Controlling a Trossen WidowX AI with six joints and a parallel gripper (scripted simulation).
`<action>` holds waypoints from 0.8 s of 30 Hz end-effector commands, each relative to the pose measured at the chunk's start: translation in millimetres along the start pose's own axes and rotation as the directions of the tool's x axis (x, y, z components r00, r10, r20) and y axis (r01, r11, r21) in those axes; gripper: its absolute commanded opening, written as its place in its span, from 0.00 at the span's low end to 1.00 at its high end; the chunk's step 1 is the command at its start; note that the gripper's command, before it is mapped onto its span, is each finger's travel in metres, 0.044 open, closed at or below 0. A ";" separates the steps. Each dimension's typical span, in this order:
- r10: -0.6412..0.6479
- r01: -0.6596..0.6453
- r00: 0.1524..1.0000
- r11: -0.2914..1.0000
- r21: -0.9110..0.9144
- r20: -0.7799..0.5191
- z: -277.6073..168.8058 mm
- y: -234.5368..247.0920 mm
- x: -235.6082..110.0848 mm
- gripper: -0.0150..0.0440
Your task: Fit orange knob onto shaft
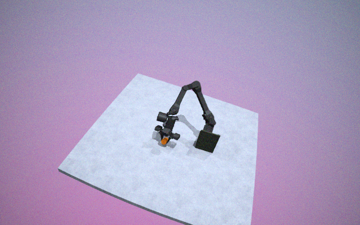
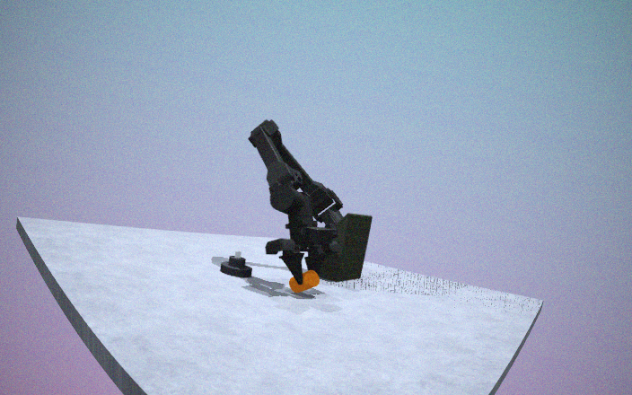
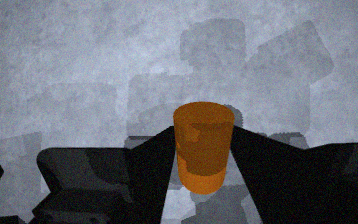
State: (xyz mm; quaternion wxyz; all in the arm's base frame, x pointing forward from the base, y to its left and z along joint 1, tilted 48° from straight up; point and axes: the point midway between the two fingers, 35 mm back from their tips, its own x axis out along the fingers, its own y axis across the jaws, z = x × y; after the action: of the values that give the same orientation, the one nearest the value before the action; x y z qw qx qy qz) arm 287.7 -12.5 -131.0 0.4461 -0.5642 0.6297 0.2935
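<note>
My gripper (image 1: pixel 164 139) (image 2: pixel 301 279) (image 3: pixel 200 130) is shut on the orange knob (image 1: pixel 163 141) (image 2: pixel 304 281) (image 3: pixel 202 147) and holds it a little above the table, lying on its side. In the wrist view the knob sticks out between the two dark fingers with one round end facing the top of the view. Its hole does not show. The dark round pedestal (image 2: pixel 235 267) with the short silver shaft (image 2: pixel 238 255) stands on the table to the left of the knob in the exterior view. It is hidden behind the arm in the top view.
The arm's dark square base (image 1: pixel 207 141) (image 2: pixel 347 245) stands on the grey-white table (image 1: pixel 136 179) (image 2: pixel 161 319) close behind the knob. The table's edges are far from the gripper.
</note>
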 end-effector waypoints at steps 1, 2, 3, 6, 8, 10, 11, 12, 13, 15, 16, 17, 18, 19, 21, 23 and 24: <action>0.000 0.000 0.997 1.000 -0.006 0.075 -4.1 0.7 -2.6 0.56; 0.000 0.000 0.996 1.000 -0.006 0.092 -5.1 0.7 -3.2 0.56; 0.001 0.000 0.994 1.000 -0.007 0.109 -6.1 0.7 -3.7 0.56; 0.001 0.000 0.987 1.000 -0.007 0.160 -9.2 0.8 -5.1 0.56; 0.002 -0.001 0.981 1.000 -0.007 0.194 -11.3 0.8 -6.0 0.56; 0.003 -0.001 0.974 1.000 -0.007 0.228 -13.4 0.8 -6.8 0.56; 0.003 -0.001 0.970 1.000 -0.007 0.245 -14.5 0.9 -7.2 0.56; 0.003 -0.001 0.965 1.000 -0.008 0.261 -15.5 0.9 -7.6 0.56; 0.003 -0.001 0.961 1.000 -0.008 0.278 -16.6 0.9 -7.9 0.56; 0.004 -0.002 0.950 1.000 -0.008 0.311 -18.8 0.9 -8.5 0.56; 0.004 -0.002 0.945 1.000 -0.008 0.327 -19.9 1.0 -8.8 0.56; 0.005 -0.002 0.939 1.000 -0.008 0.344 -21.0 1.0 -9.1 0.56; 0.005 -0.002 0.933 1.000 -0.008 0.360 -22.1 1.0 -9.4 0.56; 0.005 -0.002 0.927 1.000 -0.009 0.376 -23.3 1.0 -9.6 0.56; 0.006 -0.002 0.913 1.000 -0.009 0.408 -25.5 1.1 -10.0 0.56; 0.006 -0.003 0.899 1.000 -0.009 0.439 -27.8 1.1 -10.4 0.56; 0.007 -0.003 0.891 1.000 -0.009 0.454 -28.9 1.2 -10.5 0.56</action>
State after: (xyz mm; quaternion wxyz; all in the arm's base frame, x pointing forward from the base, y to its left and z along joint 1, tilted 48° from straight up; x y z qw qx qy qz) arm 281.2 -30.0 -111.5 0.5642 -0.4899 0.5261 0.4061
